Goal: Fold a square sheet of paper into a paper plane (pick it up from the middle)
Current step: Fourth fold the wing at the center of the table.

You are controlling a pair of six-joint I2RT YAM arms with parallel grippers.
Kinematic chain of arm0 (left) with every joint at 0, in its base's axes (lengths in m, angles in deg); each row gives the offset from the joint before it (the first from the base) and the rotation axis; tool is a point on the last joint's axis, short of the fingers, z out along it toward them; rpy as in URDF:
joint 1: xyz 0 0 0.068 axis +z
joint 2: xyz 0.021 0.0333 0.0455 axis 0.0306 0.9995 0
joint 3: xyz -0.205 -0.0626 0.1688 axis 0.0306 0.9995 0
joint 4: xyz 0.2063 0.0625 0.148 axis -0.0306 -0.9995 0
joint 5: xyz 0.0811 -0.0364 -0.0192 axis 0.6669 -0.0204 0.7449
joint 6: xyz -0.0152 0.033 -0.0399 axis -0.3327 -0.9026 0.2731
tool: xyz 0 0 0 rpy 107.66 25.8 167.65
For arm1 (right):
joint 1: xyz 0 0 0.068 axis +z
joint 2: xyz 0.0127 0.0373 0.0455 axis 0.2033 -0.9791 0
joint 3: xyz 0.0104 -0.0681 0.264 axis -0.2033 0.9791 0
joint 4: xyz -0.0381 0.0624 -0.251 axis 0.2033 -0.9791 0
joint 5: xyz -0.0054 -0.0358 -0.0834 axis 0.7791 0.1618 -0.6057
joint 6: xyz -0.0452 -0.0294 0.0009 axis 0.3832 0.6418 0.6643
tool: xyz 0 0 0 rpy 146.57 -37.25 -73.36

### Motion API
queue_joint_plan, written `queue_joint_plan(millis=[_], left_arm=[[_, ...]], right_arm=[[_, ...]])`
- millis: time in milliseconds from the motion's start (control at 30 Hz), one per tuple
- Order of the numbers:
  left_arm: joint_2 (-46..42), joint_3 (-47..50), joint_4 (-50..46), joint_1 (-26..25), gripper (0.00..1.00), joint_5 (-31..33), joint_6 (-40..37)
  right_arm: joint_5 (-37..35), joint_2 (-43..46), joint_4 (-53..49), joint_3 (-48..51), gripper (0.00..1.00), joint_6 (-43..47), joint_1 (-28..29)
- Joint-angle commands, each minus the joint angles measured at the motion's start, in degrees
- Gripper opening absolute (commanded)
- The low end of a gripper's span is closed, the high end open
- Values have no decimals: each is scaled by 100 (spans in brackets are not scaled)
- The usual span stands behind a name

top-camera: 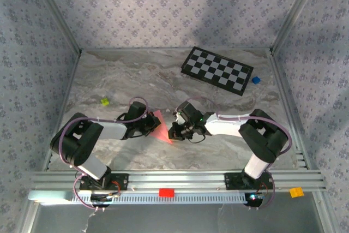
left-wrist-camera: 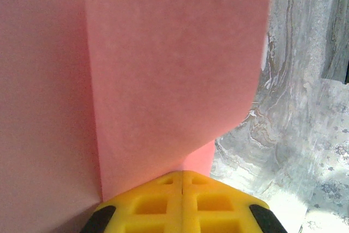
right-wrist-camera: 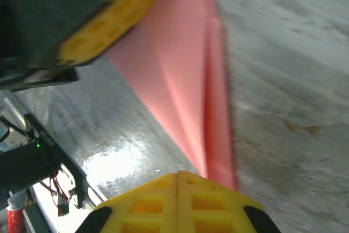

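Note:
The pink-red paper (top-camera: 162, 125) lies on the marble table between both grippers, folded into a narrow wedge with a centre crease. My left gripper (top-camera: 152, 126) rests at its wide end. In the left wrist view the left gripper (left-wrist-camera: 181, 174) has its yellow jaws shut tight, and the paper (left-wrist-camera: 174, 69) runs up to and under the tips. My right gripper (top-camera: 173, 132) is at the pointed end. The right gripper (right-wrist-camera: 178, 175) is shut too, with the paper's (right-wrist-camera: 188, 69) narrow end passing under its right finger. The left fingers (right-wrist-camera: 109, 25) hang over the paper's wide end.
A black-and-white checkerboard (top-camera: 217, 71) lies at the back right, with a small blue block (top-camera: 255, 79) beside it. A yellow-green block (top-camera: 104, 101) sits at the left. A red block (top-camera: 166, 192) and an orange block (top-camera: 296, 192) rest on the front rail. Patterned walls enclose the table.

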Motion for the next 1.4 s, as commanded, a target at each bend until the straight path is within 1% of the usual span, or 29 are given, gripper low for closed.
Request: queue_joint_plan(millis=[0,67,300,433,767,1133,1300,1367], left_arm=[[1,90,-515,30,0,323,-35],[3,74,-524,24,0,308,-44],[29,64,-530,25,0,290,-52],[47,58,-549,24,0,290,-75],[87,27,-555,21,0,277,-86],[92,11,-577,15,0,273,-81],[93,4,-576,14,0,273,-84],[91,2,-580,16,0,275,-88]], right_arm=[[52,39,-361,-330,6,419,126],[60,-101,-402,-431,7,500,218],[-613,-510,-1084,-800,7,810,343],[-867,-519,-1160,-774,7,842,330],[-1121,-518,-1107,-585,7,716,258],[-1239,-463,-1118,-497,7,665,190],[-1211,-36,-946,-411,7,617,183],[-938,86,-680,-349,8,653,185]])
